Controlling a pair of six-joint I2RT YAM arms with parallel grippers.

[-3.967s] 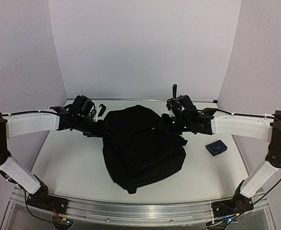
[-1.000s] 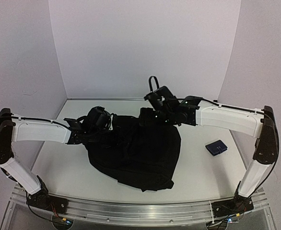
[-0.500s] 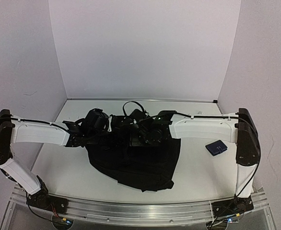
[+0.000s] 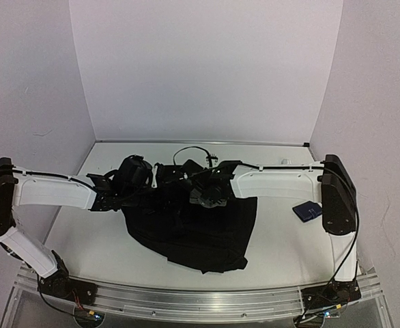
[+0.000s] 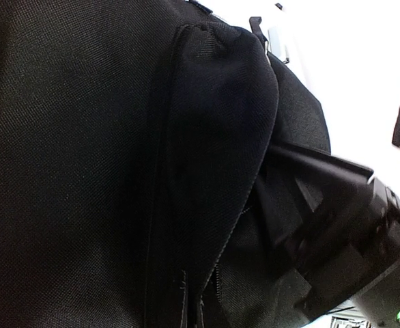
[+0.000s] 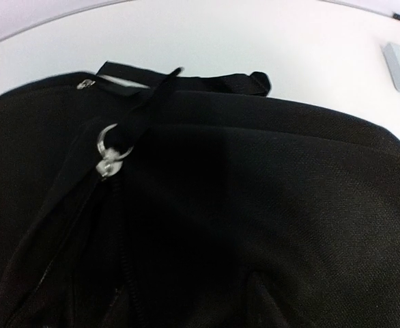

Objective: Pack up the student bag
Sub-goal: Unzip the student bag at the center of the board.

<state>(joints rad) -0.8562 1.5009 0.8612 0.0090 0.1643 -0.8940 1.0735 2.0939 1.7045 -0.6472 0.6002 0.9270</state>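
The student bag (image 4: 200, 232), a large black backpack, lies mid-table with its top edge pulled up toward the back left. My left gripper (image 4: 140, 183) is shut on that raised fabric; black cloth (image 5: 84, 171) fills the left wrist view, hiding the fingers. My right gripper (image 4: 190, 186) is pressed down on the bag's top, just right of the left one. The right wrist view shows the bag (image 6: 289, 191), a silver zipper pull (image 6: 110, 154) on a black cord, and a strap (image 6: 186, 80). The right fingers are lost in the dark fabric.
A small dark blue pouch (image 4: 308, 210) lies on the white table (image 4: 289, 239) to the right of the bag, below the right forearm. A small grey metal piece (image 6: 399, 67) sits near the back edge. White walls close the table on three sides.
The right arm has folded in, bringing its gripper a little left and lower over the bag's top. Left gripper and bag have both shifted.
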